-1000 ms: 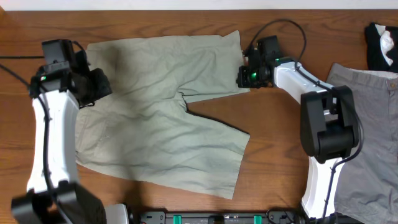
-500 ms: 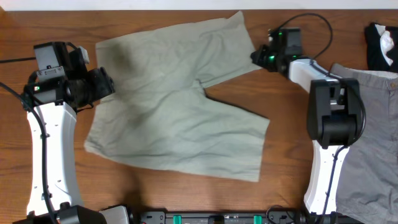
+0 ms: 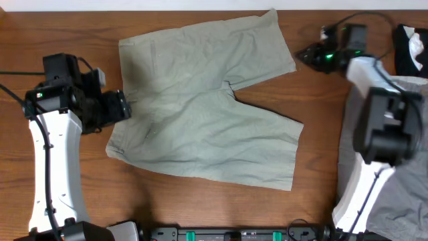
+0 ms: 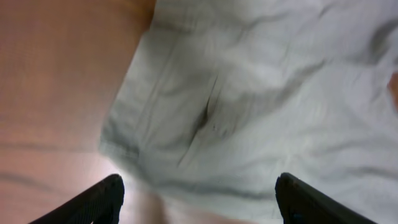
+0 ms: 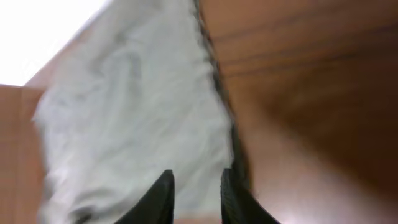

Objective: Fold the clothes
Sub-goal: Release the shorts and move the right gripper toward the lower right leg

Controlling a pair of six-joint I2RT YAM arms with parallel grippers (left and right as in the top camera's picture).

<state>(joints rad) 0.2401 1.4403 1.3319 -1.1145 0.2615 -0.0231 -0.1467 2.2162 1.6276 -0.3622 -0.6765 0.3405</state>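
Khaki shorts point(image 3: 200, 107) lie spread flat on the table point(image 3: 321, 154), so you've made no fold yet. Your left gripper point(image 3: 122, 107) gapes empty beside the waistband point(image 3: 127, 73). Your right gripper point(image 3: 302, 57) is nearly closed by a leg hem point(image 3: 284, 40); it holds no cloth.

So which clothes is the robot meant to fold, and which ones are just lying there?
For the job:
- the pale khaki-green shorts, spread out in the middle

Just lying about:
- the grey shorts, at the right edge under the right arm
- the small black-and-white garment, top right corner
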